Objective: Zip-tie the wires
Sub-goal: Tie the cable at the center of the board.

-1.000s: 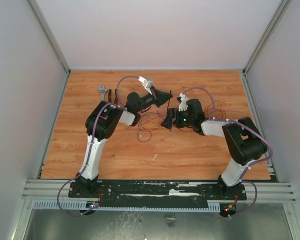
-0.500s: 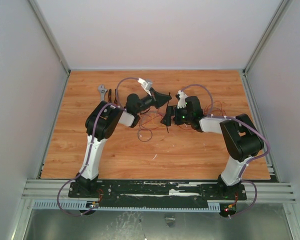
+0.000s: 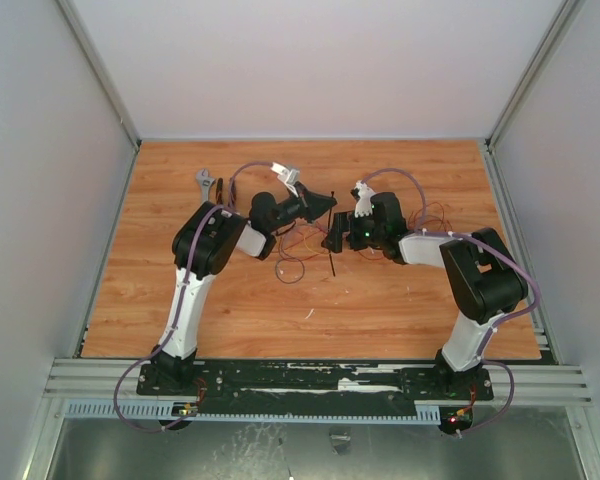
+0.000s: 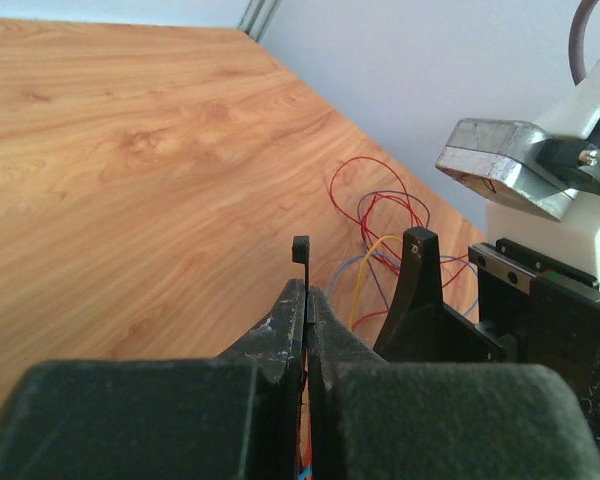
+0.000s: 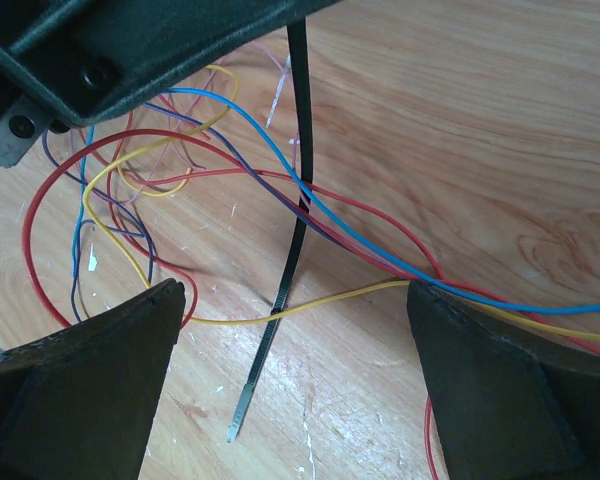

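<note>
Currently left pincer [image 4: 307, 300] clamped on zip tie [image 5: 298, 200], near upright, tail pointing down toward table [image 5: 500, 120]; right pincer [image 5: 295, 295] gaping, empty.

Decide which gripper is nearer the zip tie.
Left. The left gripper is shut on the zip tie; the right gripper faces its free end, jaws open, not touching.

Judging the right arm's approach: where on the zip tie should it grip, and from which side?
Probably the zip tie's free tail, past the wires, from above: it is bare between the open right gripper's fingers, while the left gripper holds its head.
</note>
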